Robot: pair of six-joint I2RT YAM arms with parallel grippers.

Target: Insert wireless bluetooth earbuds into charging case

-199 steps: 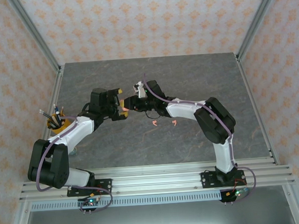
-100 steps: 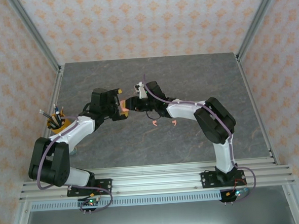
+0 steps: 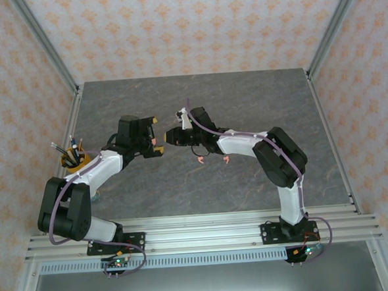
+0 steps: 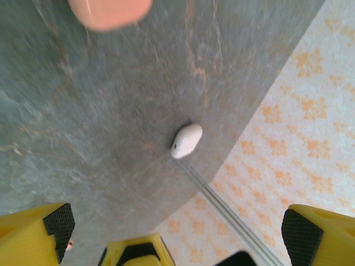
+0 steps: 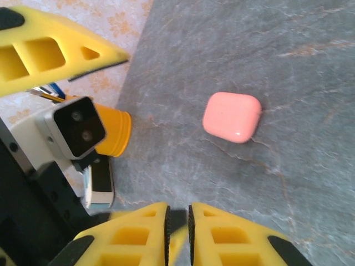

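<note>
Narrowing over the last second, the right fingers (image 5: 147,235) stand almost together on nothing above the closed pink case (image 5: 232,117) right of centre, left fingers (image 4: 47,235) wide, two coral earbuds (image 3: 200,160) waiting mid-frame on the table (image 3: 244,96), likely until it's opened.

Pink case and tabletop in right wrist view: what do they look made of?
Pink case: probably moulded plastic with a smooth semi-gloss finish; it has one even colour, rounded corners and a soft highlight along the edge.
Tabletop: grey with marble-like veining and low sheen; it could be stone, laminate or a printed mat, can't tell.
</note>
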